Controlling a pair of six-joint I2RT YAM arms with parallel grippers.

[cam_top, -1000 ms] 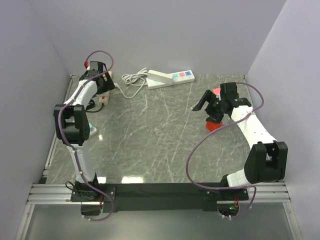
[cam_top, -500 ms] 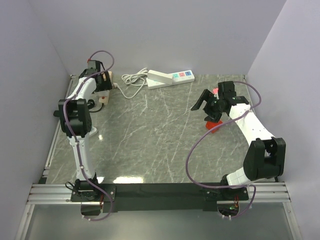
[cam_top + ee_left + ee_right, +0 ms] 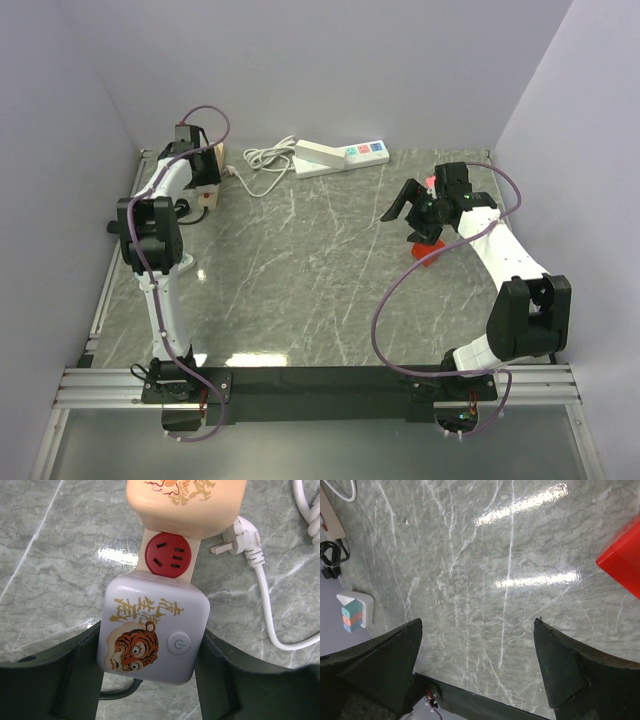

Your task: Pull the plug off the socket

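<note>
A power strip lies under my left gripper: a beige part, a red socket, then a lavender plug-in block with a tiger picture and a power button. Both left fingers press the lavender block's sides. A thin black cord curls out from under that block. The plug itself is the lavender block. From the top, my left gripper is at the back left corner. My right gripper hangs open over bare table.
A white plug on a white cord lies loose right of the beige strip. A white power strip with coloured sockets sits at the back. A red block lies under the right arm. Walls close three sides.
My left arm has lowered and its fingers have narrowed onto the lavender block. My right gripper has drifted slightly left and stays open.
</note>
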